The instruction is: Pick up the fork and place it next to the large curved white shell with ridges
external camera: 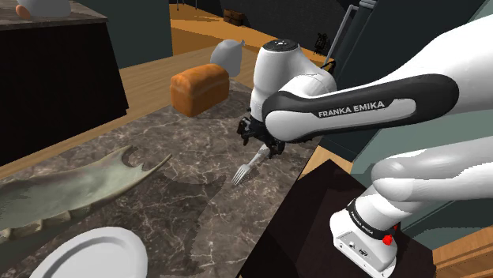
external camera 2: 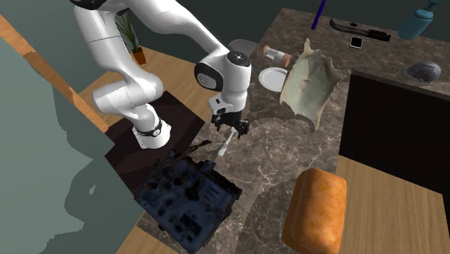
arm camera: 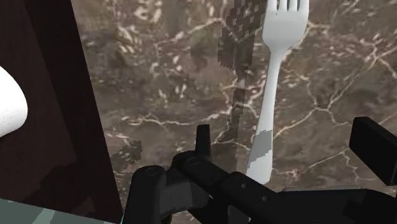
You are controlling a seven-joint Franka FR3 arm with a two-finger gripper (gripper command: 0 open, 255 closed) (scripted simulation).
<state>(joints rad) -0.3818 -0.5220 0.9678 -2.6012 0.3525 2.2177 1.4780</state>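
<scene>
Shoulder view, from the left edge across: one large curved ridged shell (external camera: 75, 189) lies on the marble table (external camera: 182, 150) at centre left. One white plate (external camera: 95, 254) sits below it at the lower left. One brown loaf (external camera: 199, 88) stands at upper centre, with one grey rounded thing (external camera: 227, 54) behind it. Right of centre is the one pale fork (external camera: 249, 169), tines toward the lower left and handle running up into the one black tool (external camera: 262, 148). The dark stand (external camera: 316, 213) fills the lower right. The fork is well apart from the shell, with bare marble between them.

In the second exterior view one dark blue lumpy object (external camera 2: 189, 198) sits at the table's lower-left edge, just below the fork's handle end.

In the wrist view the tool is spread wide. One finger (arm camera: 202, 137) is on one side of the handle and the other on the far side, and neither is seen touching it. A shadow runs beside the fork. I cannot tell whether the fork rests on the marble.
</scene>
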